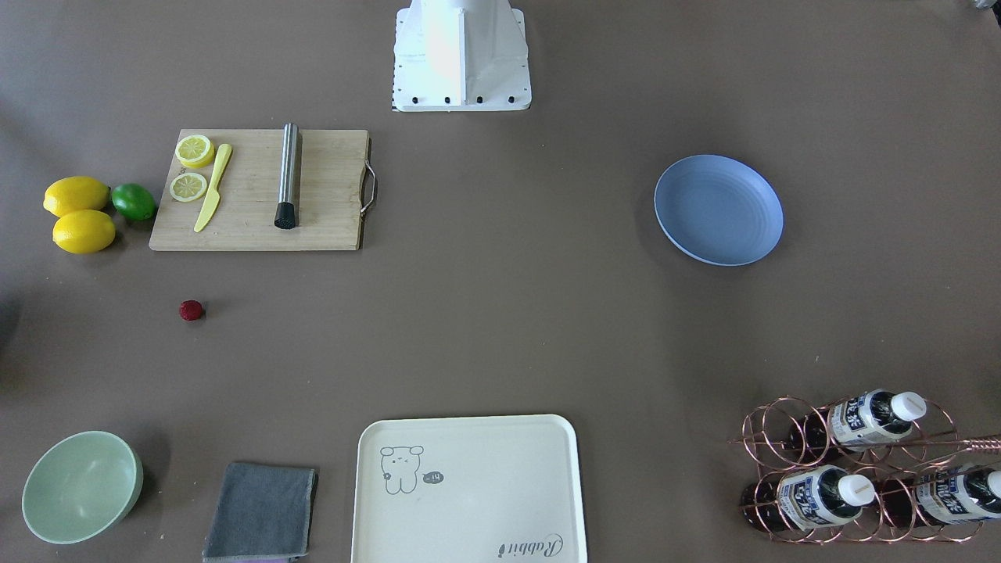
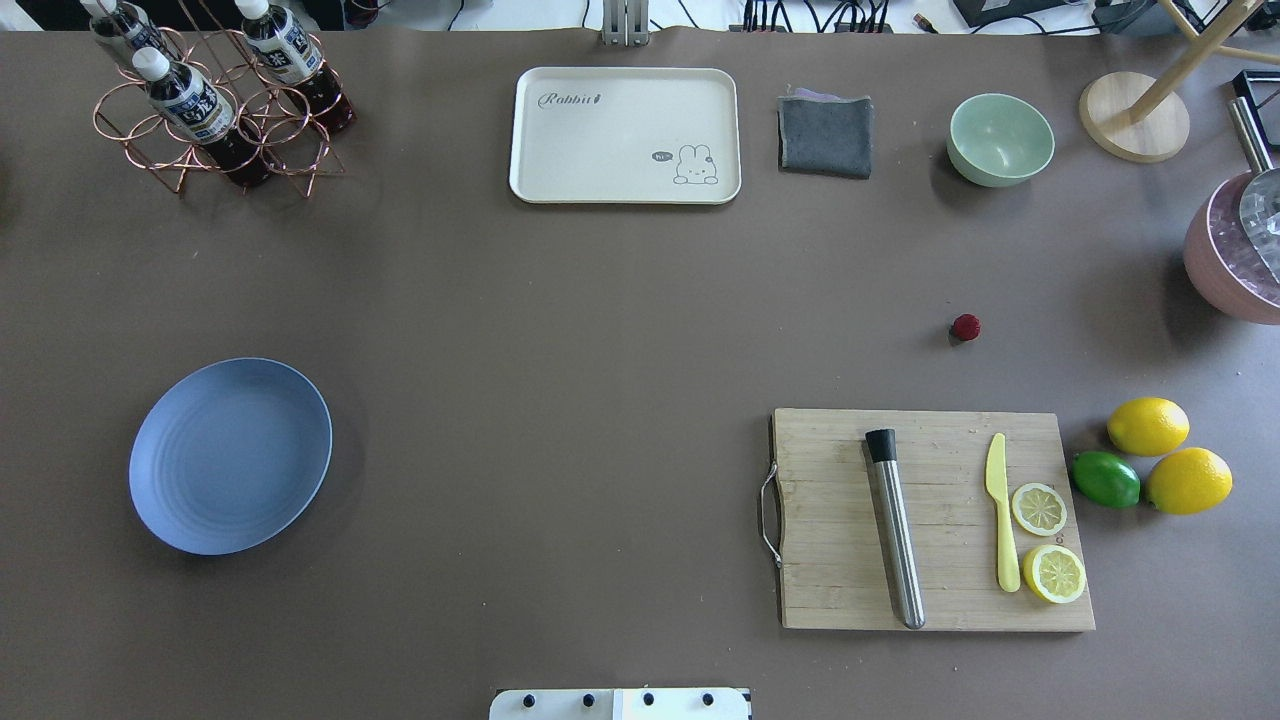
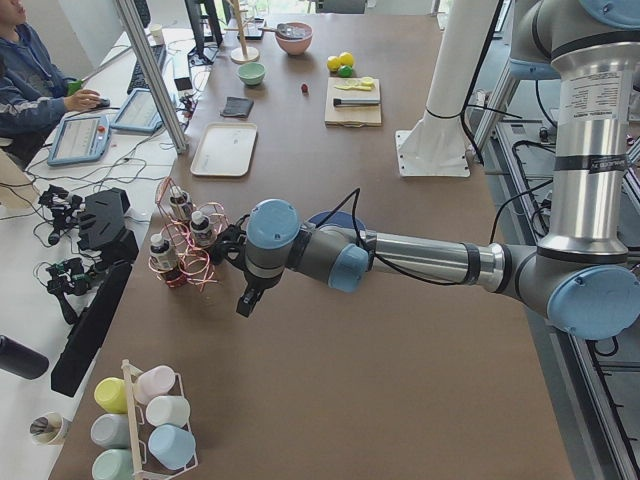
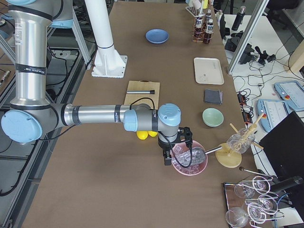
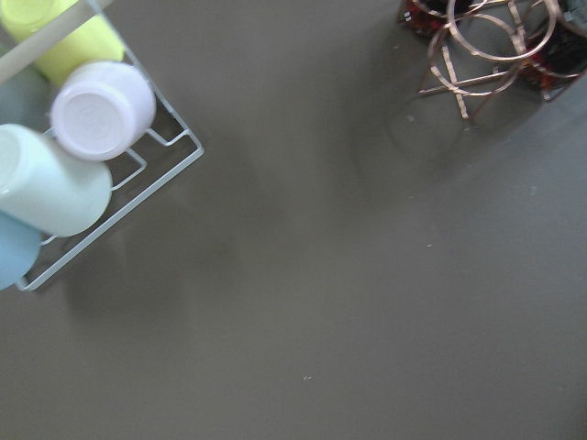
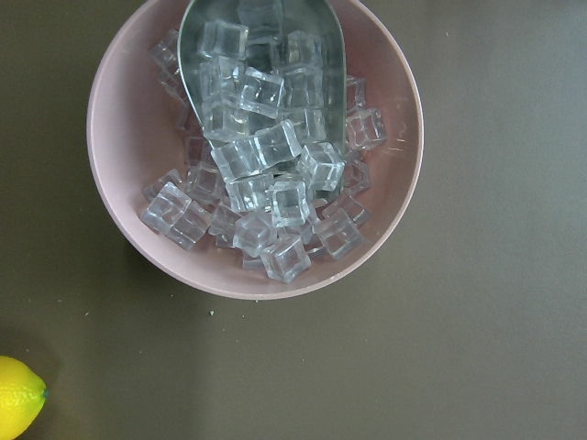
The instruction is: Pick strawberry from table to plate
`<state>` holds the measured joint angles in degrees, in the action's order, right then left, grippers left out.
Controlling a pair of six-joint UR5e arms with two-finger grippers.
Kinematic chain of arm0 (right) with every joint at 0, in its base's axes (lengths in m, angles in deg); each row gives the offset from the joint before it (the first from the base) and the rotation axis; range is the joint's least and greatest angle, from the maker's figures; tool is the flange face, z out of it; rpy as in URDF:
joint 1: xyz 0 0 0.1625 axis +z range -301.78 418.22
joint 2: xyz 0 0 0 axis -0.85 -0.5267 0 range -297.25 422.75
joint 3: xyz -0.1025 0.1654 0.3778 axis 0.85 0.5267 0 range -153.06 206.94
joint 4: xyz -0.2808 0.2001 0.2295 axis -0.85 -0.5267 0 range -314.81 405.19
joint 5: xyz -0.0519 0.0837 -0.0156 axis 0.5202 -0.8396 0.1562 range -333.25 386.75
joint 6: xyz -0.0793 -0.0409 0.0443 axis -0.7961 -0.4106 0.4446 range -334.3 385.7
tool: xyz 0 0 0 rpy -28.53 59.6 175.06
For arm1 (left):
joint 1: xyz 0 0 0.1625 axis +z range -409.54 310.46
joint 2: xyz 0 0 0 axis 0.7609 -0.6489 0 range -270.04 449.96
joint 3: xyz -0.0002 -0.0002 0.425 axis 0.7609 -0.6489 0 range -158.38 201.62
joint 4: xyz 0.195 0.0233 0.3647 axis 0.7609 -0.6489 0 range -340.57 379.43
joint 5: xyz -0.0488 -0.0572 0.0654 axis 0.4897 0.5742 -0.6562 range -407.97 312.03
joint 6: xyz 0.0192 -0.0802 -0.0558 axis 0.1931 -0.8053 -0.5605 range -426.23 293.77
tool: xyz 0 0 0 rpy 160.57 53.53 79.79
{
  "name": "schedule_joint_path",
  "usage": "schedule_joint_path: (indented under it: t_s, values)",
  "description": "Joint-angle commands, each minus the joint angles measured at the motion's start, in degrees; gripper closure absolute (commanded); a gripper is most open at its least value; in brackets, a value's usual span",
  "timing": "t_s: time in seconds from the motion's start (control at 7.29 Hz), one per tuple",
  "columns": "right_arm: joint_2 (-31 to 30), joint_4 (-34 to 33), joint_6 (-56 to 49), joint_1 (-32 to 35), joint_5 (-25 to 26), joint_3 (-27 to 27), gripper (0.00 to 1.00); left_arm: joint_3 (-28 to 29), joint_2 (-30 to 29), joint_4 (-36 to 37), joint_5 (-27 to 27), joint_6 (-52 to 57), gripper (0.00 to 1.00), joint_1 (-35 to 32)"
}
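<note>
Red strawberry, open table | plate well apart | left tool, right tool: open

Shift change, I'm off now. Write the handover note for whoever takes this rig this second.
Left gripper: hangs above the table at its left end; open.
Right gripper: above the ice bowl at the right end; open too.
Strawberry: on the table, robot's right side, just beyond the board, nothing touching it.
Plate: robot's left side, no berry on it.
Done: nothing yet.
Left: grasp the strawberry, carry it across, set it on the plate.
</note>
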<state>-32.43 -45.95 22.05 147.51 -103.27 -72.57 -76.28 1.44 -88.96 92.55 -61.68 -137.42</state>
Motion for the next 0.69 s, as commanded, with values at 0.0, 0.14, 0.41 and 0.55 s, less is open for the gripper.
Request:
schedule_joint_path:
  t_s: [0.0,0.14,0.41,0.55]
  values:
    - [0.0,0.0,0.7,-0.2,-2.8,-0.9,0.0,0.7,2.9,-8.6,-0.1,-12.8,0.01,8.6]
    - [-0.1,0.1,3.4,-0.5,-4.6,-1.5,0.0,1.7,5.4,-17.2,-0.2,-20.8,0.01,10.9]
    - [-0.1,0.1,3.9,-1.5,-4.6,-1.7,0.0,2.1,8.3,-28.4,-4.0,-34.8,0.01,20.7]
    - [-0.2,0.1,3.9,-1.5,-4.7,-1.7,0.0,4.0,8.3,-35.2,-8.4,-41.7,0.01,26.5]
